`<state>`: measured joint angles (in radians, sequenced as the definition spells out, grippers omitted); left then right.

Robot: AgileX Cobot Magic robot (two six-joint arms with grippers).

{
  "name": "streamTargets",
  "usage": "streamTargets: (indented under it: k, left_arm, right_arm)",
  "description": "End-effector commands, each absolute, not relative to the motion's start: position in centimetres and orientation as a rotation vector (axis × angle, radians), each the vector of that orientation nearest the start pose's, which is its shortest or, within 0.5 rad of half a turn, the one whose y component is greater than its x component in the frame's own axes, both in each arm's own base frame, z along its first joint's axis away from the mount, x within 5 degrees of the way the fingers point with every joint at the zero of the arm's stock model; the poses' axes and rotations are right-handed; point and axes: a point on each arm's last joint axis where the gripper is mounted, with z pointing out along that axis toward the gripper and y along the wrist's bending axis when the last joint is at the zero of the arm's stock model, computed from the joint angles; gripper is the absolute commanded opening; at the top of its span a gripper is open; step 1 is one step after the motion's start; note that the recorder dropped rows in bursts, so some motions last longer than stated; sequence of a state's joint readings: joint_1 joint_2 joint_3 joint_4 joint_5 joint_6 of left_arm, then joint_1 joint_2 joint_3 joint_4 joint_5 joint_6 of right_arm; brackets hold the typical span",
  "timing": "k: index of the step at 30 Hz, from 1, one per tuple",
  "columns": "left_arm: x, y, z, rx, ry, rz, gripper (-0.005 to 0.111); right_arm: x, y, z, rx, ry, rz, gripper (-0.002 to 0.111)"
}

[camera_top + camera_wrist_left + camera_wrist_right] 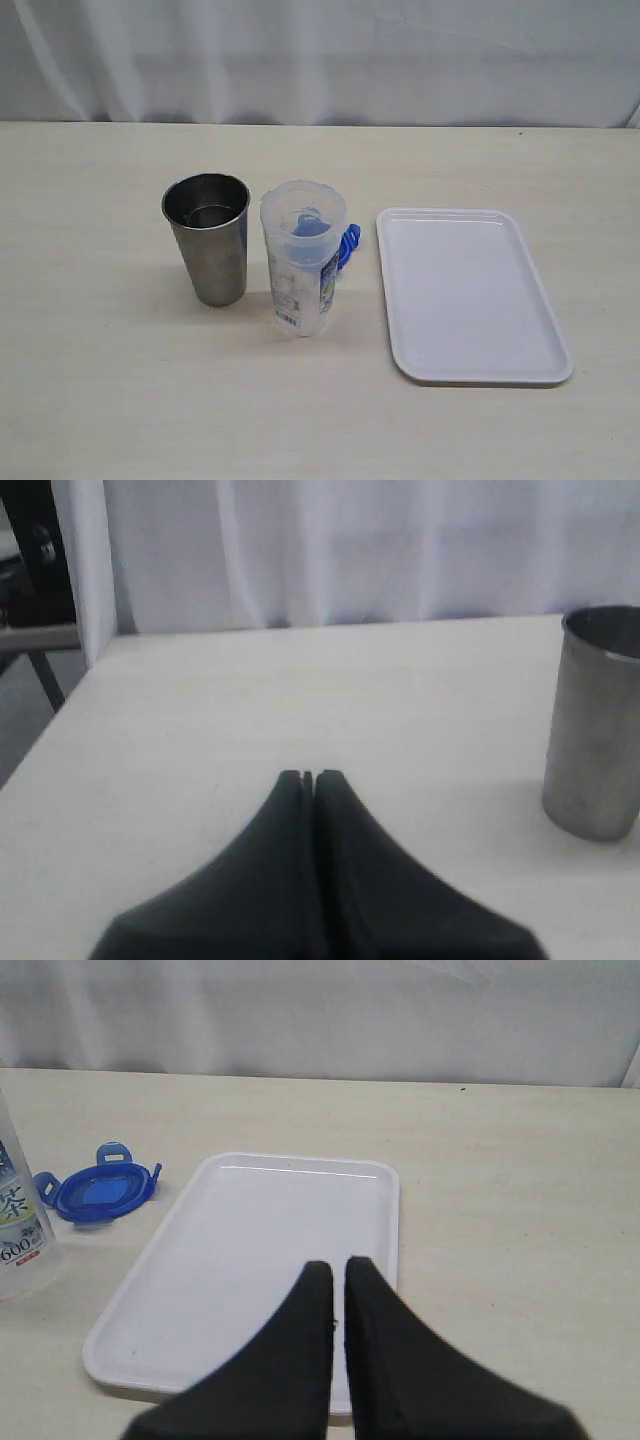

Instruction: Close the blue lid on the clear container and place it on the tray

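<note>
On the bench point(100, 400), the clear container point(302, 270) stands open with the blue lid point(348, 245) off.

Exterior view: the clear container stands up straight near the middle of the bench. A steel cup point(210, 240) stands just beside it, on the side toward the bench's left edge. The blue lid peeks out from behind the container, between it and the tray point(470, 295). The white tray lies flat toward the bench's right edge and has nothing in it. Left wrist view: the left end effector point(308, 776) has its two black fingers pressed together, holding nothing, and the steel cup point(595, 730) stands off to one side. Right wrist view: the right end effector point(338, 1265) is together too, and holds nothing. The tray point(250, 1240) lies just past its tips. The blue lid point(98, 1188) lies flat on the bench, apart from the tray and near the container point(20, 1220).
</note>
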<state>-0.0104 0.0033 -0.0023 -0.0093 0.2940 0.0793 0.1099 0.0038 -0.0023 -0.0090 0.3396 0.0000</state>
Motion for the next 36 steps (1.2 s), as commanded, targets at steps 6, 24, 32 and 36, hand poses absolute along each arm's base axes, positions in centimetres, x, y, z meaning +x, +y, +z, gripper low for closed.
streamTargets:
  k: [6, 24, 32, 36]
  left_arm:
    - [5.5, 0.0, 22.3, 0.057, 1.376, 0.06, 0.0]
    - [3.5, -1.5, 29.5, 0.092, 0.853, -0.214, 0.032]
    - [10.5, -1.8, 28.4, 0.087, 1.208, -0.25, 0.105]
    - [14.5, -2.3, 24.8, 0.138, 1.481, -0.262, 0.105]
  right_arm:
    - [5.3, 0.5, 18.2, -0.1, 1.822, 0.067, 0.005]
    - [5.3, 0.5, 18.2, -0.1, 1.822, 0.067, 0.005]
    - [5.3, 0.5, 18.2, -0.1, 1.822, 0.067, 0.005]
    - [5.3, 0.5, 18.2, -0.1, 1.822, 0.067, 0.005]
